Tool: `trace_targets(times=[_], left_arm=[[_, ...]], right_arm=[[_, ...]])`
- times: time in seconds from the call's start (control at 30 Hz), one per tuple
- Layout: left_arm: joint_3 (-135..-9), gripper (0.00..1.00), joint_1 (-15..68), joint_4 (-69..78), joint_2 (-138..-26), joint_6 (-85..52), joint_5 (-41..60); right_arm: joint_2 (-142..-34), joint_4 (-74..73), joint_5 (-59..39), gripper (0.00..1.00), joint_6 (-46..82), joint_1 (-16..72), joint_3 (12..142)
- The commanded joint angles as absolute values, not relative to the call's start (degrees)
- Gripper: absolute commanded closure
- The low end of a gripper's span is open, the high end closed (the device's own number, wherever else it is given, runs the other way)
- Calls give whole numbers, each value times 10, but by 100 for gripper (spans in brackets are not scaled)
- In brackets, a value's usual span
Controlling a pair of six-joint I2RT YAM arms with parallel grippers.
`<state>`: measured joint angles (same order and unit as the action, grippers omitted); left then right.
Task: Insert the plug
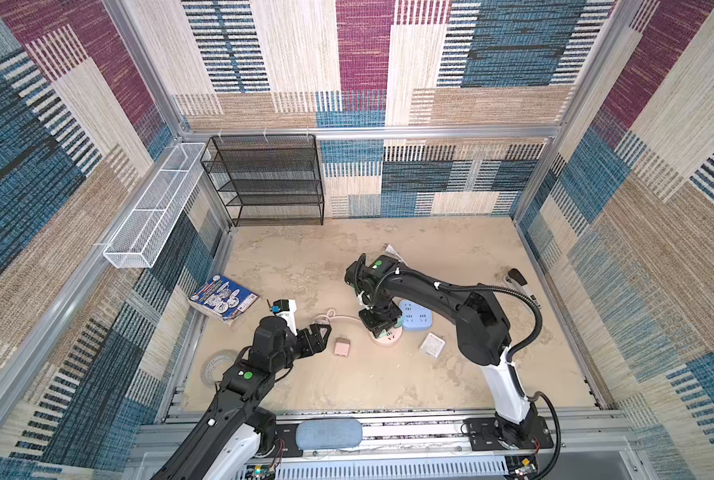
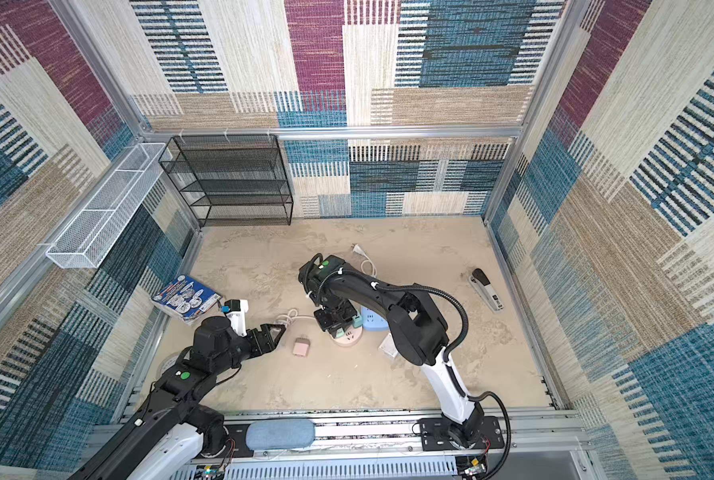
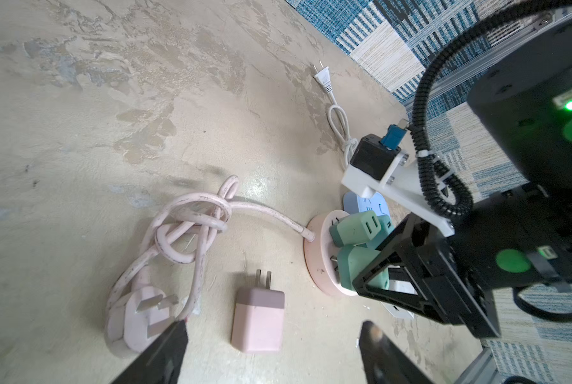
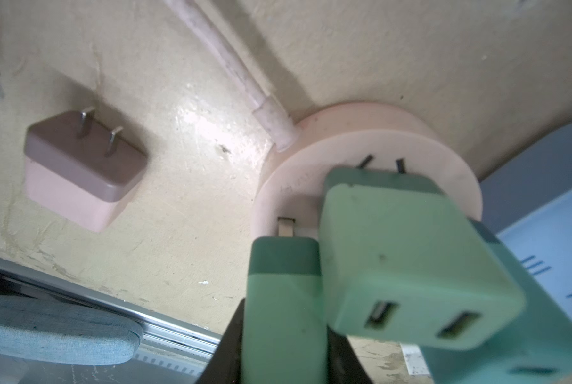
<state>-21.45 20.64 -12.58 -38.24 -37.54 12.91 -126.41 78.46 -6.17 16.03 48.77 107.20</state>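
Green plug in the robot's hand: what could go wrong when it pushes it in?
The held plug sits tight against another green plug on the pink socket; pushing might knock that one loose. Its prong shows above the socket, so it could miss the slot and bend. The left gripper is open and away, so the socket might slide.
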Motion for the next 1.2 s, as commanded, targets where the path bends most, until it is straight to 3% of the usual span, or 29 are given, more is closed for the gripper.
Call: trace_targets(times=[0.0, 0.13, 0.27, 0.37, 0.5, 0.57, 0.83, 1.17], left_arm=[[-210, 14, 206, -95, -387, -386, 140], [-210, 14, 206, -84, -403, -387, 143], [-213, 14, 206, -77, -414, -386, 148], [-217, 13, 206, -81, -412, -386, 148], [-225, 12, 206, -95, -406, -385, 145], [-227, 12, 206, -100, -402, -385, 146], [-236, 11, 206, -117, -391, -389, 147], [-247, 12, 205, -129, -389, -388, 149]], right_arm=[[-1306, 705, -28, 100, 160, 488, 1080], [-1303, 716, -23, 100, 166, 489, 1095], [-1285, 712, -14, 78, 178, 488, 1093], [-1266, 699, -11, 68, 183, 489, 1083], [-1239, 679, -9, 44, 186, 489, 1060], [-1229, 671, -6, 40, 187, 490, 1050], [-1186, 644, 0, 40, 197, 492, 1021], [-1167, 621, 11, 57, 208, 501, 981]])
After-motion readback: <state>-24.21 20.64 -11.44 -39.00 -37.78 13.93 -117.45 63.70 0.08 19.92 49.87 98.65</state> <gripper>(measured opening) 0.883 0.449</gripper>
